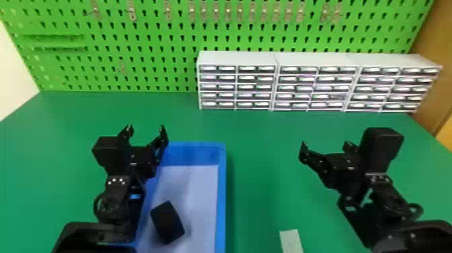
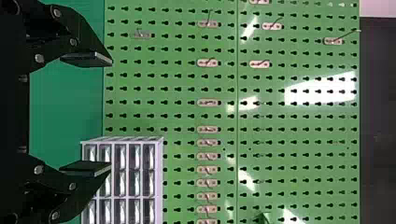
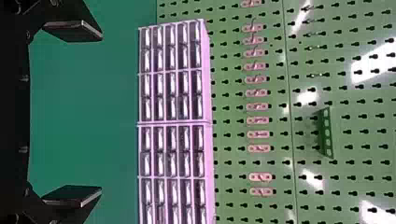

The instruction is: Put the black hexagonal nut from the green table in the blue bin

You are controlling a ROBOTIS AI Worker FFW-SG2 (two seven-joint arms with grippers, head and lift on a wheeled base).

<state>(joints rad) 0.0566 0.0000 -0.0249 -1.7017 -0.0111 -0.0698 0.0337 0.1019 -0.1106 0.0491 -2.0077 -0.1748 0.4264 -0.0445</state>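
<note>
black hexagonal nut (image 1: 167, 222): in blue bin (image 1: 221, 195), closer to my body than my left gripper (image 1: 145, 127), spread by the bin's far left corner | my right gripper (image 1: 325, 144): spread, right of bin | green table (image 1: 262, 134) under bin | drawer units (image 1: 237, 87), pegboard (image 1: 151, 40) beyond bin

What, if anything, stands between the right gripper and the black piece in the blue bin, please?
The blue bin's right wall stands between the right gripper and the black piece inside. The gripper would likely have to come over that wall; nothing else visible blocks it.
</note>
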